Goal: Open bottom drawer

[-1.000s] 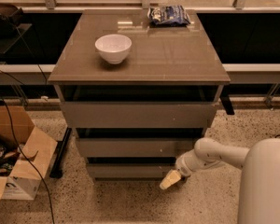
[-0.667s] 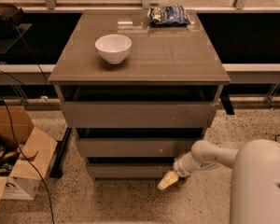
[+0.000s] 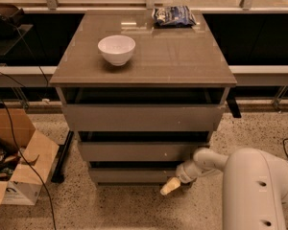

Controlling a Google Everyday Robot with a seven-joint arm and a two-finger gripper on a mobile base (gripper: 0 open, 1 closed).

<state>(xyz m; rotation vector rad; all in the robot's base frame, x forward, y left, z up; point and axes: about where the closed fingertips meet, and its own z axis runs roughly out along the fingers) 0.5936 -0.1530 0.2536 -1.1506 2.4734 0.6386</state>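
The bench (image 3: pixel 182 56) is a grey-brown unit with three drawers at its near side. The bottom drawer (image 3: pixel 129 175) is the lowest one, just above the speckled floor (image 3: pixel 134 210), and its slim front stands out a little under the middle drawer (image 3: pixel 144 151). The claw (image 3: pixel 171 186) is low, at the right end of this front, just beside it. I cannot tell how wide it is open, but it holds nothing. On the bench a white bowl (image 3: pixel 116 49) sits at the left, and a dark snack bag (image 3: pixel 174 16) lies at the far edge. A cardboard box (image 3: pixel 19 162) is on the floor at the left.
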